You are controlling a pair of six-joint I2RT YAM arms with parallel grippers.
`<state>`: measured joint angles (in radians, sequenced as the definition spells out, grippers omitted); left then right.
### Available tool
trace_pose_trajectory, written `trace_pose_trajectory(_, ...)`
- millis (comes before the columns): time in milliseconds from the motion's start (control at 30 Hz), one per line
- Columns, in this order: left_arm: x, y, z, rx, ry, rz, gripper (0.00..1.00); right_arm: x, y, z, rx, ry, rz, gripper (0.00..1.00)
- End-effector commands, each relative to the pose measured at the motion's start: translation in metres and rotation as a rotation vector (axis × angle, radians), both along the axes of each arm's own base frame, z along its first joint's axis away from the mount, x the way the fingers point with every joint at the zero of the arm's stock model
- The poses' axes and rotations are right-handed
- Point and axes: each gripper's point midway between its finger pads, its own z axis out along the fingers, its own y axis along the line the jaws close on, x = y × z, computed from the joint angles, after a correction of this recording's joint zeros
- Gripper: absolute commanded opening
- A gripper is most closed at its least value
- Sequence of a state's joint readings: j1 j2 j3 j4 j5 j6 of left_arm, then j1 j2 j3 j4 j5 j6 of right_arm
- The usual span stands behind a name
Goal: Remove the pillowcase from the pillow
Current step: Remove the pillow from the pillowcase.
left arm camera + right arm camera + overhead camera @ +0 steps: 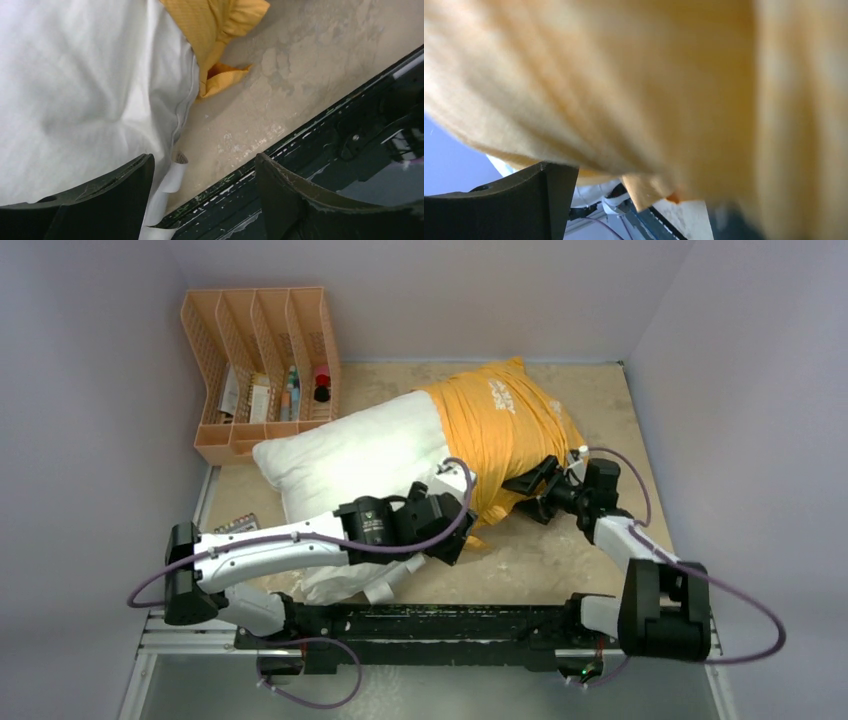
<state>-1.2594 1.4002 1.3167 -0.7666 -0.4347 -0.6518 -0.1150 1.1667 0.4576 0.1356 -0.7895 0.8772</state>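
Left gripper (204, 160) open beside a half-uncovered pillow (350, 450), right gripper (533, 488) at the orange-yellow pillowcase (500, 425)
Jaws of the left gripper stand wide apart with nothing between them, just off the pillow's near edge by its white tag (171, 179). Orange fabric fills the right wrist view; that gripper is open, not closed on it. The pillow lies slantwise across the middle of the tabletop (570, 555), bare white half toward the left edge. The pillowcase is bunched over the other half, toward the far right corner, white lettering up. An orange organiser (262, 370) stands in the far left corner
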Motion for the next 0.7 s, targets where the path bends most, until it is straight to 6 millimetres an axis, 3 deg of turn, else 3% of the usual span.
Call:
trace_pose_trajectory(0, -0.003, 0.018, -0.027, 0.264, -0.105, -0.047, 0.74, 0.045, 0.014, 0.017, 0.030, -0.148, -0.017, 0.85)
trace_pose_trajectory(133, 0.023, 0.055, -0.058, 0.629, -0.241, 0.093, 0.77, 0.052, 0.011, 0.017, 0.018, -0.151, -0.043, 0.83)
trace_pose_trajectory(200, 0.039, 0.067, -0.061, 0.767, -0.354, 0.171, 0.78, 0.049, 0.008, 0.016, -0.011, -0.140, -0.053, 0.83)
trace_pose_trajectory(333, 0.054, 0.069, -0.056, 0.837, -0.483, 0.216, 0.79, 0.039, 0.004, 0.016, -0.063, -0.107, -0.055, 0.84)
trace_pose_trajectory(467, 0.057, 0.067, -0.080, 0.858, -0.437, 0.169, 0.80, 0.036, -0.002, 0.017, -0.114, -0.104, -0.066, 0.85)
trace_pose_trajectory(500, 0.059, 0.070, -0.085, 0.872, -0.433, 0.174, 0.76, 0.036, -0.003, 0.017, -0.119, -0.103, -0.067, 0.85)
trace_pose_trajectory(533, 0.062, 0.074, -0.089, 0.879, -0.425, 0.182, 0.60, 0.035, -0.005, 0.017, -0.124, -0.102, -0.067, 0.85)
trace_pose_trajectory(600, 0.067, 0.078, -0.088, 0.856, -0.426, 0.216, 0.05, 0.035, -0.010, 0.018, -0.138, -0.096, -0.074, 0.85)
trace_pose_trajectory(667, 0.072, 0.078, -0.075, 0.794, -0.440, 0.254, 0.00, 0.034, -0.019, 0.018, -0.148, -0.082, -0.091, 0.85)
